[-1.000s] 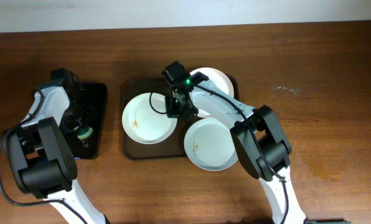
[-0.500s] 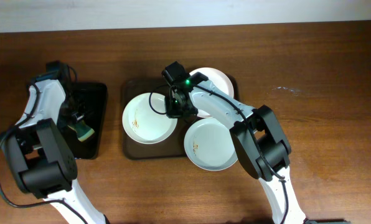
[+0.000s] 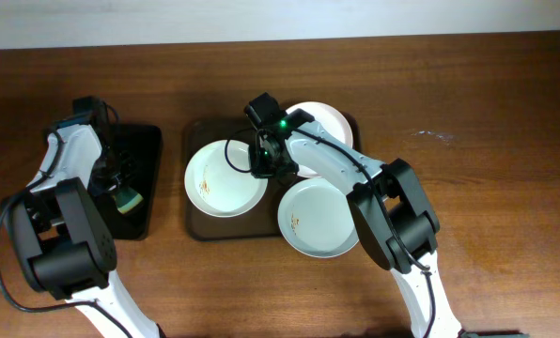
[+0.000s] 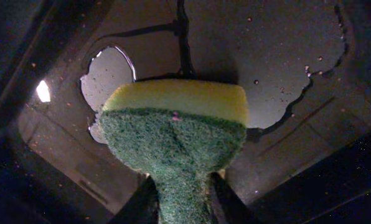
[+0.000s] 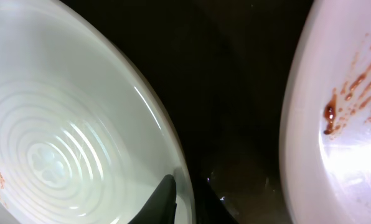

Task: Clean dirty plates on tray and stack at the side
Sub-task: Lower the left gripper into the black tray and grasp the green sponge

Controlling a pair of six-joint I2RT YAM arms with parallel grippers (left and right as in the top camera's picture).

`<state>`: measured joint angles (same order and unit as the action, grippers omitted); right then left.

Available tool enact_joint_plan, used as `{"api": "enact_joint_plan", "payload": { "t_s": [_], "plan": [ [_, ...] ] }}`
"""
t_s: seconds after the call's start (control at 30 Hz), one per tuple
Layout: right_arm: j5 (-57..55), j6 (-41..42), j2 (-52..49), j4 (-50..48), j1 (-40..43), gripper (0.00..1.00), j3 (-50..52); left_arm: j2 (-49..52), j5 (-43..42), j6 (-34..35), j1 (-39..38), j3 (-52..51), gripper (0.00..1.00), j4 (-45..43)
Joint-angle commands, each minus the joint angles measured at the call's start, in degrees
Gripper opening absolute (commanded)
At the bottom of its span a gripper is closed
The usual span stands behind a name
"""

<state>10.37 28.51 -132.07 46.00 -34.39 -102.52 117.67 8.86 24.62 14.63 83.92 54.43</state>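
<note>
Three dirty plates lie on the brown tray (image 3: 194,228): a left one (image 3: 219,183), a back right one (image 3: 327,120) and a front right one (image 3: 318,221) that overhangs the tray's edge. My right gripper (image 3: 264,161) is shut on the left plate's right rim; in the right wrist view its fingers (image 5: 185,186) straddle that rim (image 5: 61,137). A second plate (image 5: 347,124) with brown smears lies apart across the dark tray floor (image 5: 235,93). My left gripper (image 3: 120,191) is shut on a yellow-green sponge (image 4: 173,130), fingers (image 4: 183,186) pinching its green side.
A smaller black tray (image 3: 150,150) stands left of the brown tray, under my left gripper; its wet floor (image 4: 285,56) shows in the left wrist view. Bare wooden table (image 3: 487,188) lies to the right and in front.
My left arm has shifted slightly over the black tray with the sponge in it. My right gripper and the plates have not moved.
</note>
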Motion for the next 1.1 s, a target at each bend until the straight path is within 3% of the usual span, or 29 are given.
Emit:
{"api": "enact_joint_plan", "payload": {
  "t_s": [0.0, 0.67, 0.87, 1.07],
  "plan": [
    [-1.2, 0.3, -2.5, 0.2, -0.4, 0.13, 1.0, 0.5, 0.0, 0.2, 0.2, -0.7, 0.01, -0.2],
    [-0.3, 0.5, -2.5, -0.5, -0.4, 0.12, 1.0, 0.5, -0.2, 0.1, 0.0, -1.0, 0.01, -4.9],
    [-0.3, 0.5, -2.5, -0.4, -0.3, 0.12, 1.0, 0.2, -1.3, -7.0, -0.3, 0.5, 0.01, -1.3],
    [3.0, 0.5, -2.5, -0.4, 1.5, 0.12, 1.0, -5.3, -20.1, -28.0, -8.5, 6.0, 0.01, 4.0]
  ]
}}
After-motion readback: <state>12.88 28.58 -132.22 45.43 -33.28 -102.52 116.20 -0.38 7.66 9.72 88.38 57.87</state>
